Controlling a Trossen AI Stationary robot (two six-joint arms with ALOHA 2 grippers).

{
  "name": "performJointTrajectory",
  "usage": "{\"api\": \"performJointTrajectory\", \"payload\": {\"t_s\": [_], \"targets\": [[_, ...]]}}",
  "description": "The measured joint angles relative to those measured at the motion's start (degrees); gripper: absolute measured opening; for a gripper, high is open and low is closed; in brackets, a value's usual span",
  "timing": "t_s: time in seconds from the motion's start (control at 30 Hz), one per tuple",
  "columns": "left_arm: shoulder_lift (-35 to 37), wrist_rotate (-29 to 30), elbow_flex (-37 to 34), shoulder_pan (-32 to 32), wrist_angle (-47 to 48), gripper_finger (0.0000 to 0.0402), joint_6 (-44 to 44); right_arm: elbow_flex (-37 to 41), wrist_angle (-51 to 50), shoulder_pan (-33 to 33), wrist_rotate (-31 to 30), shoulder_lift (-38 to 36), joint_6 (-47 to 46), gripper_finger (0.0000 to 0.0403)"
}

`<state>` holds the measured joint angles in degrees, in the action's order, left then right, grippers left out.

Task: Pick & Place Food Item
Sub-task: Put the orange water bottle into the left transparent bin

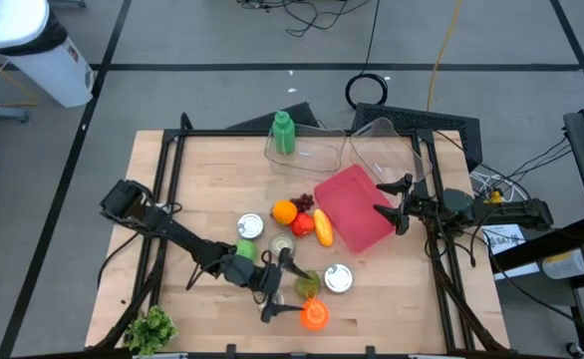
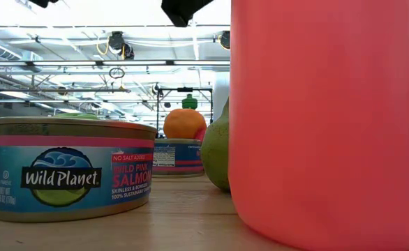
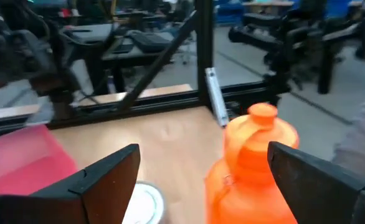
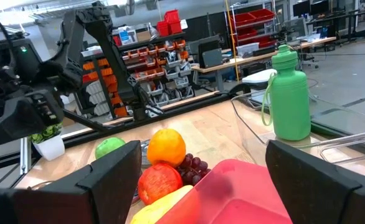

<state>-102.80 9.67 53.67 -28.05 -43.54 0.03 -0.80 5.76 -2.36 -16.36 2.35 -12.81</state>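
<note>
Several food items lie on the wooden table: an orange (image 1: 284,211), grapes (image 1: 303,202), a red apple (image 1: 303,224), a yellow fruit (image 1: 323,227), a green apple (image 1: 245,249), a pear (image 1: 307,286) and several cans (image 1: 250,226) (image 1: 338,278). A red plate (image 1: 352,206) lies right of them. My left gripper (image 1: 284,286) is open near the table's near edge, pointing right, beside the pear and an upright orange bottle (image 1: 314,315). In the left wrist view the bottle (image 3: 251,162) stands between the open fingers (image 3: 201,180). My right gripper (image 1: 382,199) is open at the plate's right edge (image 4: 232,193).
A green bottle (image 1: 283,132) and two clear containers (image 1: 302,152) (image 1: 387,150) stand at the far edge. A leafy plant (image 1: 149,329) sits at the near left corner. A black frame (image 1: 167,179) runs round the tabletop. Bare wood shows on the table's left half.
</note>
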Motion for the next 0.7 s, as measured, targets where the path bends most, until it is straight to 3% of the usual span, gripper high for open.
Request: {"api": "performJointTrajectory", "payload": {"t_s": [0.1, 0.43, 0.7], "targets": [[0.0, -3.94, 0.0, 0.35, -0.15, 0.0376, -0.27, -0.02, 0.0, -0.01, -0.02, 0.0, 0.01, 0.0325], [-1.97, -3.89, 0.07, -0.21, -1.58, 0.0371, 0.81, -0.02, 0.0, -0.01, -0.02, 0.0, 0.01, 0.0326], [-6.06, -4.24, 4.31, -0.31, -1.06, 0.0364, 0.74, 0.0, 0.0, 0.01, -0.02, 0.07, 0.0, 0.0325]]}}
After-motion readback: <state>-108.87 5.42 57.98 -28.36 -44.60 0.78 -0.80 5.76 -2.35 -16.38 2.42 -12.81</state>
